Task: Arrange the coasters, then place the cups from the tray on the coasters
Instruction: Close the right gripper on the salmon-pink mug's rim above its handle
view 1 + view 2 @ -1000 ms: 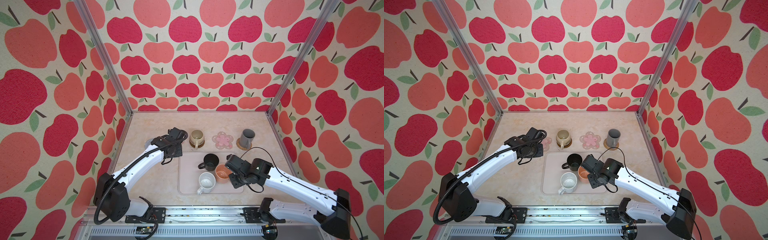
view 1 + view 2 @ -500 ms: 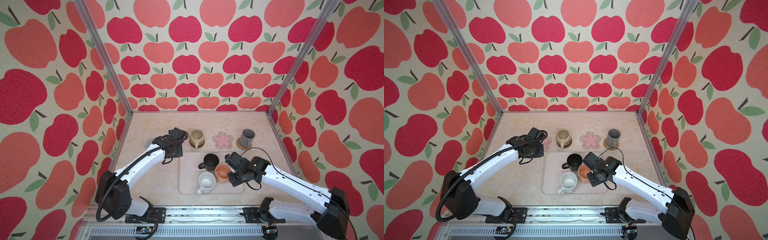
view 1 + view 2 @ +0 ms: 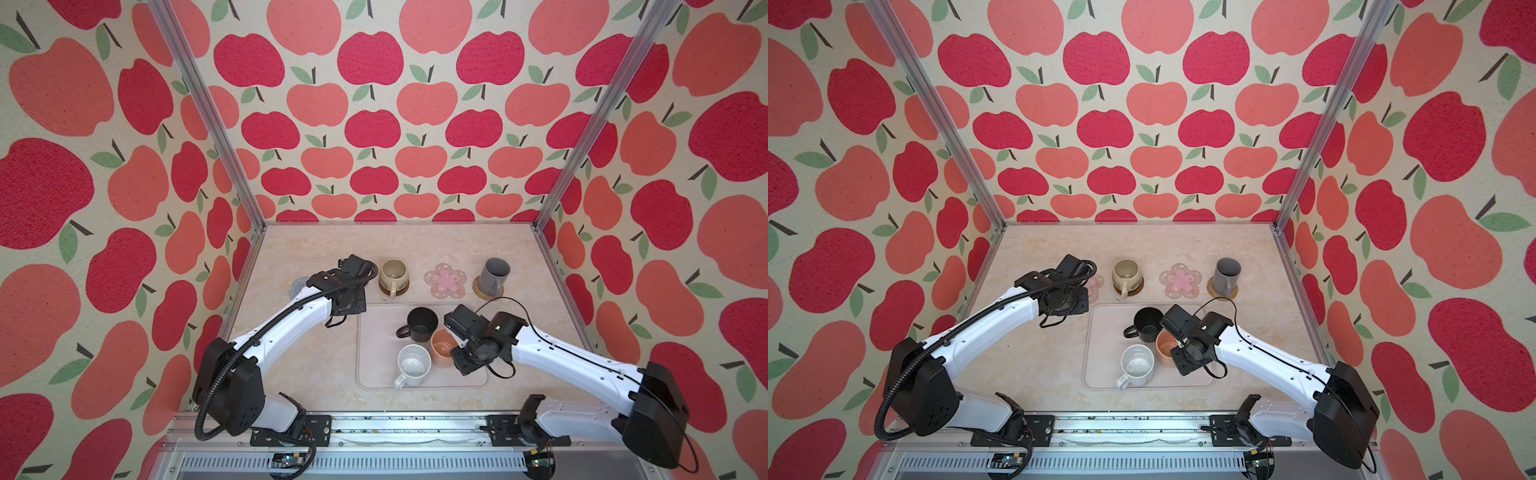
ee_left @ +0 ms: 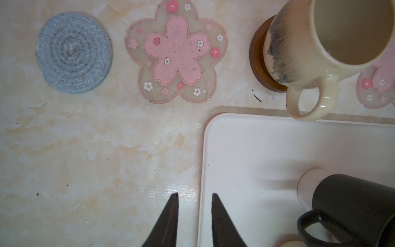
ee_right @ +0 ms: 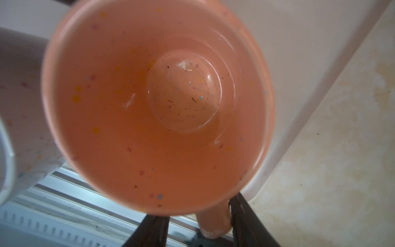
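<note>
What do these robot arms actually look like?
The left arm and right arm are white shells with black joints. A ribbed black hose follows the left; thin black wires loop off the right. The left end effector and right end effector each have two dark pointed fingers.

Apple-print walls (image 3: 374, 124) enclose a marbled beige tabletop (image 3: 316, 249).
</note>
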Available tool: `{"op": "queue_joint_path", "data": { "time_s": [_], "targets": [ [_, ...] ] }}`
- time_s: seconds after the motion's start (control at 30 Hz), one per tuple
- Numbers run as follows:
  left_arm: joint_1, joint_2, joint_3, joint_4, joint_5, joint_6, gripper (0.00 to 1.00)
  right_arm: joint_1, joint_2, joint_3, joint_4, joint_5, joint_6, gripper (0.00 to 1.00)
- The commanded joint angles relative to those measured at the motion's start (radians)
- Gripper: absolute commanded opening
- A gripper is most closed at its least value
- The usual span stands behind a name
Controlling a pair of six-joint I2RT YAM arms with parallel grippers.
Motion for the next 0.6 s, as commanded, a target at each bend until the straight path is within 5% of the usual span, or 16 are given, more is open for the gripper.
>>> {"op": "queue_joint_path", "data": {
  "time_s": [0.0,0.57],
  "targets": [
    [0.006,0.006,0.022,-0.001,0.007,-0.008,0.29,-0.002,-0.004,0.026,-0.018,-0.050,0.020,0.47],
    [0.006,-0.009,0.010,0.004,0.012,-0.011,0.29,-0.002,-0.037,0.008,-0.019,-0.065,0.066,0.27]
  ]
}}
